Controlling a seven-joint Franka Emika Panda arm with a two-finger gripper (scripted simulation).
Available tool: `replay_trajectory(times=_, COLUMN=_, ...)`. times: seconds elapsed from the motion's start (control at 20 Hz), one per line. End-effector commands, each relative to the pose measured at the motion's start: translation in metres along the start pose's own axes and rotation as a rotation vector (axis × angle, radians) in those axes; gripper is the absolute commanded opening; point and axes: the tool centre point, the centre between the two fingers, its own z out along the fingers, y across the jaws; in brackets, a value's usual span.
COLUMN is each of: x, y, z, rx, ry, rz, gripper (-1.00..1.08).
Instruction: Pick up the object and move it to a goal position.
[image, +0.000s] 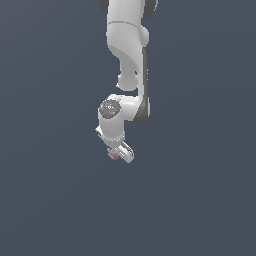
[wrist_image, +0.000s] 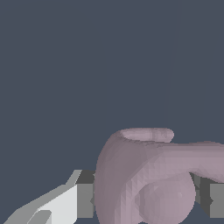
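Observation:
The object is a dull pink-mauve rounded lump with a short arm sticking out to one side. In the wrist view it fills the space between my two fingers, whose grey pads press on both of its sides. In the exterior view only a small pink piece of the object shows beside the white gripper, which points down from the arm. The gripper is shut on the object.
The white arm comes down from the top of the exterior view. Around it there is only a plain dark blue-grey ground.

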Motion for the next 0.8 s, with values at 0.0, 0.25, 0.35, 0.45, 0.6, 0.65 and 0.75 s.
replay_trajectory(times=0.0, x=0.000, y=0.001, z=0.001, rx=-0.001, ry=0.000, rz=0.001, gripper=-1.00)
replay_trajectory(times=0.25, x=0.000, y=0.000, z=0.000, rx=0.000, ry=0.000, rz=0.000, gripper=-1.00)
replay_trajectory(times=0.35, x=0.000, y=0.000, z=-0.001, rx=0.000, ry=0.000, rz=0.000, gripper=-1.00)
replay_trajectory(times=0.45, x=0.000, y=-0.001, z=-0.005, rx=0.000, ry=0.000, rz=0.000, gripper=-1.00)
replay_trajectory(times=0.6, x=0.000, y=-0.003, z=-0.016, rx=0.000, ry=0.000, rz=0.000, gripper=-1.00)
replay_trajectory(times=0.65, x=0.001, y=-0.004, z=-0.021, rx=0.000, ry=0.000, rz=0.000, gripper=-1.00)
replay_trajectory(times=0.75, x=0.001, y=-0.005, z=-0.033, rx=0.000, ry=0.000, rz=0.000, gripper=-1.00)
